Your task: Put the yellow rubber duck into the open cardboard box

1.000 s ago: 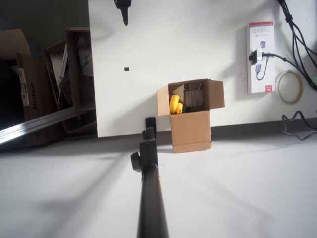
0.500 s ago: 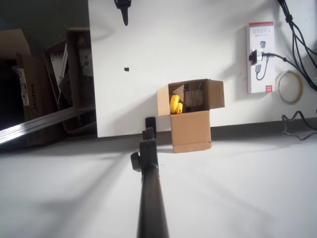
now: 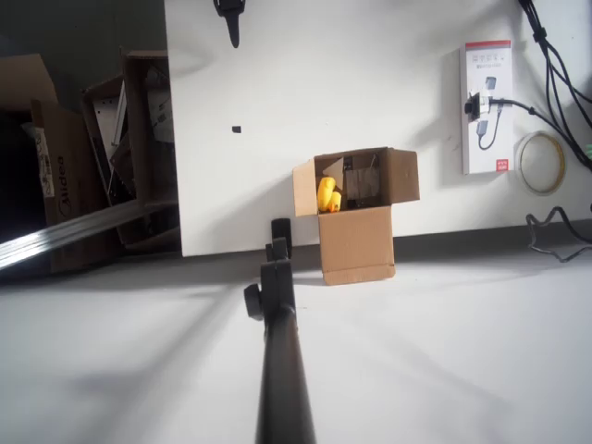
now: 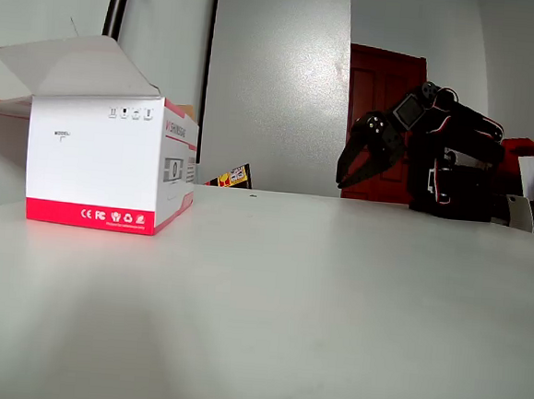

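Observation:
In the overhead view the yellow rubber duck (image 3: 327,195) lies inside the open cardboard box (image 3: 359,242), against its left wall, beside papery clutter. The box stands near the table's lower edge with its flaps spread. My gripper (image 3: 232,34) is a dark tip at the top edge of the table, well apart from the box. In the fixed view the black arm is folded at the far right, and the gripper (image 4: 345,180) points down to the left with its jaws together and nothing held.
A white and red carton (image 3: 487,107) (image 4: 103,164) lies on the table at the right, with a tape roll (image 3: 541,162) and cables beside it. A black pole (image 3: 280,361) rises from the bottom. Larger dark cardboard boxes (image 3: 88,157) stand off the table's left edge.

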